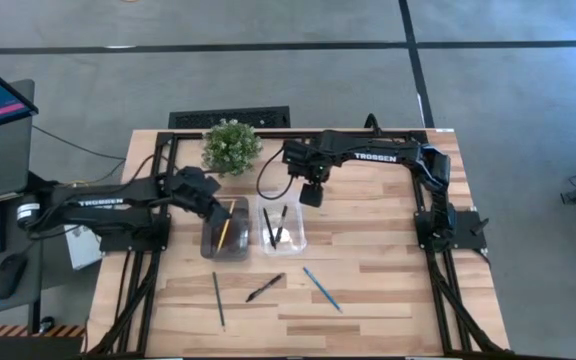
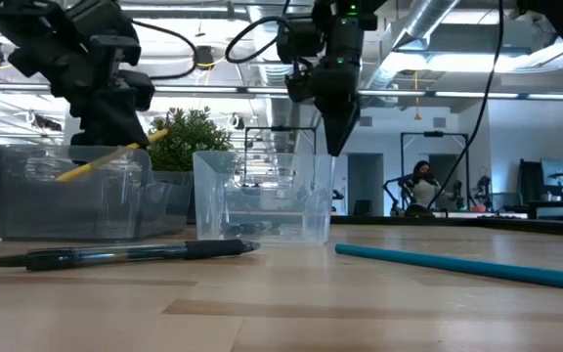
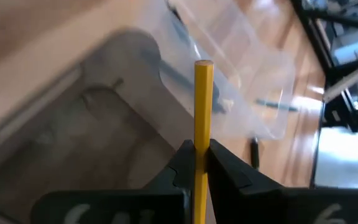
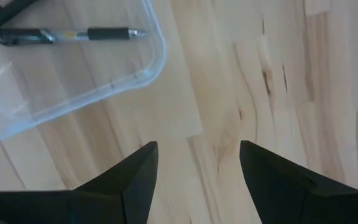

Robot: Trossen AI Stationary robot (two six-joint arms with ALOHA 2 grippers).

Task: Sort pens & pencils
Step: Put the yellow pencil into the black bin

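Left on the table: 3 items lie loose on the near half, a dark green pencil (image 1: 218, 299), a black pen (image 1: 265, 288) and a blue pencil (image 1: 322, 288), all well apart from the bins.
Grey bin (image 1: 211, 243): the left gripper (image 1: 218, 214) hovers over it, clenched on the yellow pencil (image 3: 202, 118), which is not yet dropped in.
Clear bin (image 1: 298, 240): 2 dark pens (image 1: 276, 228) already lie inside.
Right gripper (image 2: 337, 137): released, holding nothing, just beyond the clear bin's far edge.
Progress: my judgement is 2 of 6 sorted, a 3rd nearly there.
Hard to make out: whether the grey bin holds anything; its tinted walls hide the floor.
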